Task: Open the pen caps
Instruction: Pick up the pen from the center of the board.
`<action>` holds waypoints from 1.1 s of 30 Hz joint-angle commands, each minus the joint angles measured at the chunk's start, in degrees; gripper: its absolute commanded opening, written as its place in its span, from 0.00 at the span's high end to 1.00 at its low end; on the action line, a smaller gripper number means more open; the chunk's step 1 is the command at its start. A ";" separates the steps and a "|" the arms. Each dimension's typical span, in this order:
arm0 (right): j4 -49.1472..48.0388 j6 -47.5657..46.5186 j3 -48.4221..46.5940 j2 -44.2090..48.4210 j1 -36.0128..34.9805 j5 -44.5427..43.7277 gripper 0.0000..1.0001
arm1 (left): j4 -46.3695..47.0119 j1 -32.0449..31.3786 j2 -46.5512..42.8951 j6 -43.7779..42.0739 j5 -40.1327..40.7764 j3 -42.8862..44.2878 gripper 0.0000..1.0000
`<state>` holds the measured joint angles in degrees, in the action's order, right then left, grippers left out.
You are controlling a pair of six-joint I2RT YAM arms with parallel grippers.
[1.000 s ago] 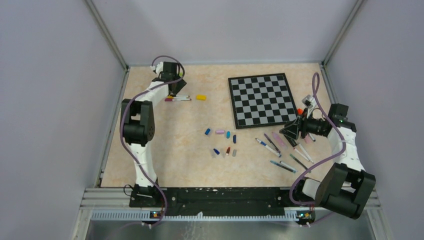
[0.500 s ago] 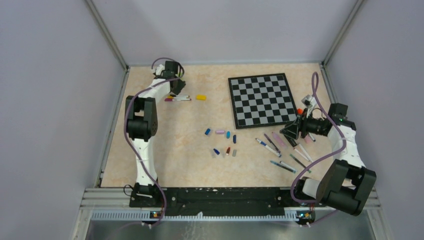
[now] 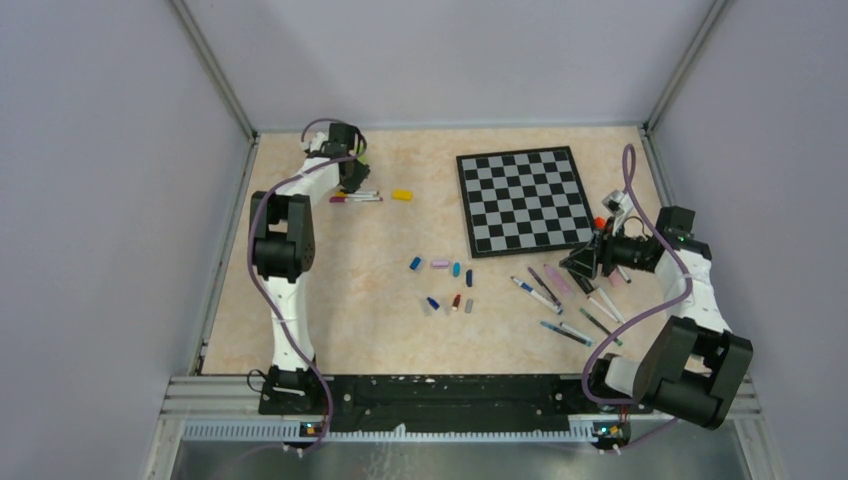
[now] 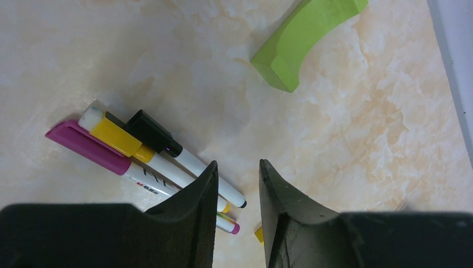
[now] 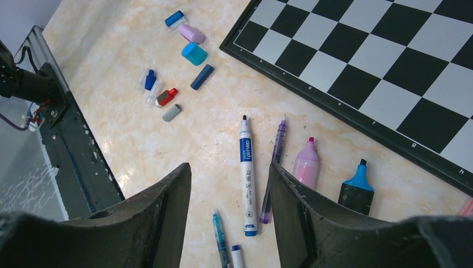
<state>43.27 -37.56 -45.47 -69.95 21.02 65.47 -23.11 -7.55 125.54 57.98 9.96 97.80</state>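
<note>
Pens [image 4: 114, 137] are lying near green block [image 4: 301, 39], tips running under one finger of left gripper [image 4: 238, 164], jaws narrowly parted, gripping nothing; right gripper [image 5: 230, 167] jaws hanging released.

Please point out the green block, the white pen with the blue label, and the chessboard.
green block [image 4: 298, 44], left wrist view, on its top face.
white pen with the blue label [image 5: 247, 181], right wrist view, middle of its barrel.
chessboard [image 3: 522, 200], top external view, middle of the board.

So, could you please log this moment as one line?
left fingers: open, by capped pens | right fingers: open, above uncapped pens
</note>
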 commanded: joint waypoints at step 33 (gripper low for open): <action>-0.83 -1.73 -2.43 0.30 -0.77 -0.44 0.48 | -4.35 2.10 1.33 0.31 -2.76 1.12 0.66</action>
<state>43.18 -37.56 -45.47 -69.93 20.97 64.27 -25.87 -5.82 127.09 60.05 7.09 97.82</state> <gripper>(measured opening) 0.524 0.338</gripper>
